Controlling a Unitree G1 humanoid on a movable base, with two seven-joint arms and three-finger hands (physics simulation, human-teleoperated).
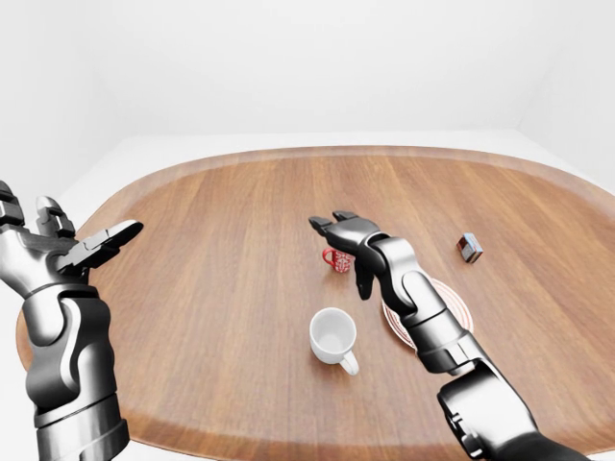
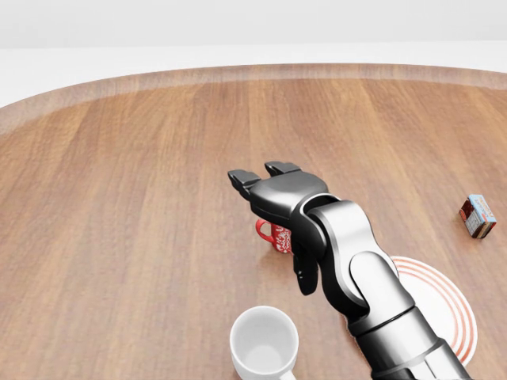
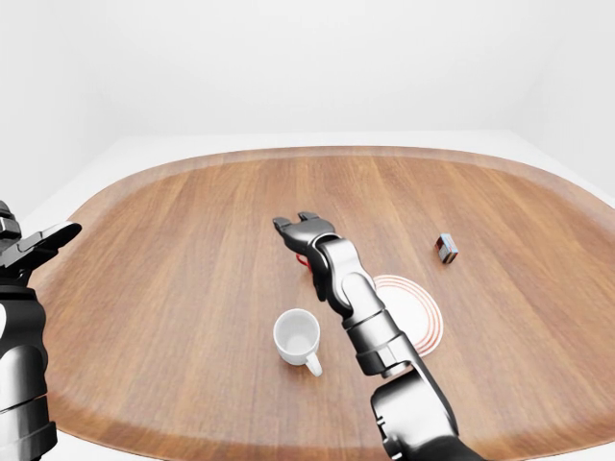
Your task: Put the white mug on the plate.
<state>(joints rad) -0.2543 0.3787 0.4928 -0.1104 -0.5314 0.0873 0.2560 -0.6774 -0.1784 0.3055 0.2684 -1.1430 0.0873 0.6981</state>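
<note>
White mug (image 2: 264, 343) stands empty on the wooden tabletop (image 2: 119, 206), left of the plate (image 2: 455, 313); right hand (image 2: 273, 190), fingers spread, hovers over a red mug (image 2: 273, 236); left hand (image 1: 58, 250) spread at far left.

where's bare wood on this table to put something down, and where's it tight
The table is bare across the whole stretch to the left of the white mug in the left-eye view, and along the top beyond the red mug. More bare wood lies between the plate and the small box. It is crowded around the two mugs and plate, where the right hand reaches.
</note>
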